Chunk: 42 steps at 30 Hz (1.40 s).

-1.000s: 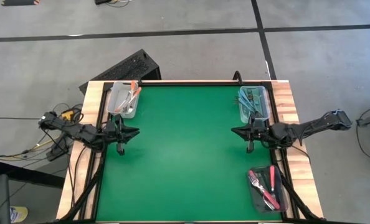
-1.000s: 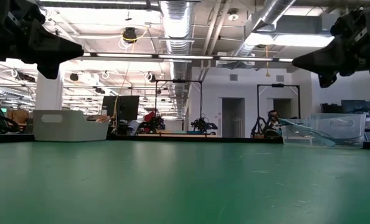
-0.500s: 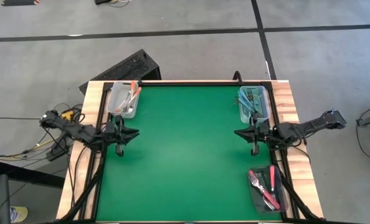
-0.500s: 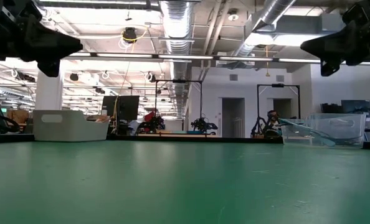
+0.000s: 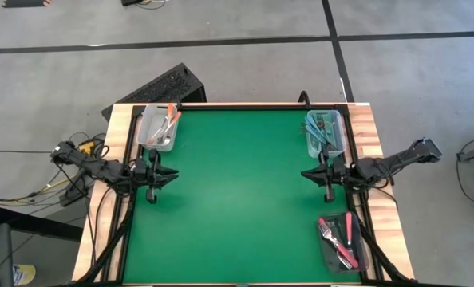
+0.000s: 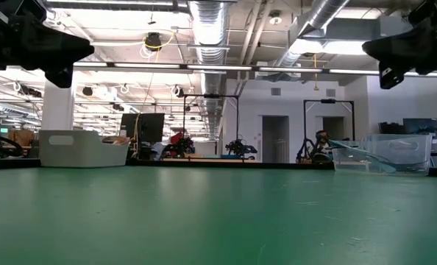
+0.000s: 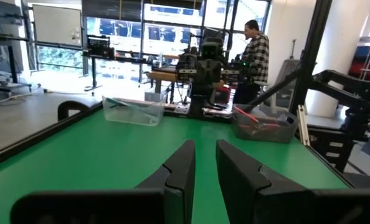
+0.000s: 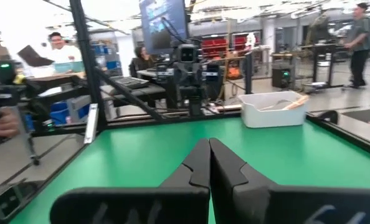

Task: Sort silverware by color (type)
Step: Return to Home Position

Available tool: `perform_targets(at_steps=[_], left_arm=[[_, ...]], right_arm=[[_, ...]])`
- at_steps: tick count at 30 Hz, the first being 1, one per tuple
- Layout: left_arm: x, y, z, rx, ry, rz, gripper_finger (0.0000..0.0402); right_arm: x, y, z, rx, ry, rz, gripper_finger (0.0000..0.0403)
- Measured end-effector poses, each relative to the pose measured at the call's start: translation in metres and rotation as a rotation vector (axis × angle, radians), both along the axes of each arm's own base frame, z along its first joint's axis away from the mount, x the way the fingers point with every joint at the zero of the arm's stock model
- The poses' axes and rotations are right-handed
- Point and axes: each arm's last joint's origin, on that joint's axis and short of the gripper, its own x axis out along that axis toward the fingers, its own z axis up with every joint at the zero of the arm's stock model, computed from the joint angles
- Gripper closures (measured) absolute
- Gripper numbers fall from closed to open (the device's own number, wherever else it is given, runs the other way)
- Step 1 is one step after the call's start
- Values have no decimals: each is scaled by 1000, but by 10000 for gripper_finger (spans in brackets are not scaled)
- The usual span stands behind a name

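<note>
A green mat [image 5: 237, 199] holds 3 bins [image 5: 145, 131] of forks [image 5: 348, 229], workshop [image 6: 218, 110] behind.

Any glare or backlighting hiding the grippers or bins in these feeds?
Low view: bright ceiling lights behind turn the left gripper and right gripper into black silhouettes; the clear bin is faint against the room behind. High view: even light, no glare on the green mat. Left wrist view: the windows glow bright in the background.
</note>
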Motion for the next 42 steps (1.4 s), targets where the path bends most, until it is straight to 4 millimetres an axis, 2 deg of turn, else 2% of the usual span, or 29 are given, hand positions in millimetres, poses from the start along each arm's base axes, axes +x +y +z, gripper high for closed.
perform_targets(at_steps=[10, 14, 22, 29, 33, 37, 42], left_arm=[[0, 0, 0, 48, 2, -5, 349], [0, -1, 0, 66, -3, -21, 349], [0, 2, 0, 147, 16, 70, 349], [0, 4, -1, 177, 38, 169, 349], [-3, 7, 2, 188, 47, 240, 349], [-4, 7, 9, 193, 30, 225, 349], [-2, 6, 0, 189, 38, 202, 349]], right_arm=[[-6, 9, 6, -88, -74, 108, 389], [-10, 11, 2, -117, -40, 137, 389], [-15, 9, 2, -150, -59, 100, 389], [-14, 7, 2, -169, -49, 58, 368], [-16, 7, 7, -179, -27, 47, 375], [-17, 7, 10, -189, -33, 51, 386], [-15, 8, 2, -175, -41, 28, 380]])
